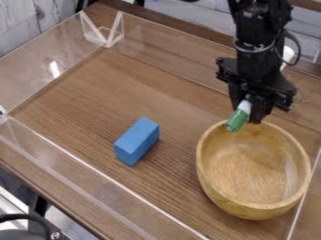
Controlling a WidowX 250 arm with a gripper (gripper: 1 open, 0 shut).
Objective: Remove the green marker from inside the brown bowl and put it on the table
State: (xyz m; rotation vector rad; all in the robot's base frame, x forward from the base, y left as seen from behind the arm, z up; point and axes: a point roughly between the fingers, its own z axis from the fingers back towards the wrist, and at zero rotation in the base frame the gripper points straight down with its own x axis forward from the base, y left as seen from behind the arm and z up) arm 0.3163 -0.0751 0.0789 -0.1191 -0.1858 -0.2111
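The green marker (237, 122) hangs tilted from my gripper (254, 109), green cap lowest, just above the far rim of the brown bowl (253, 172). Its white barrel is mostly hidden between the black fingers, which are shut on it. The bowl is wide, light wood, and sits at the right near corner of the table (150, 89). Nothing else shows inside the bowl. The black arm comes down from the top right, pointing almost straight down.
A blue rectangular block (137, 141) lies on the table left of the bowl. Low clear acrylic walls (51, 70) border the tabletop, with a clear triangular bracket (100, 33) at the far left corner.
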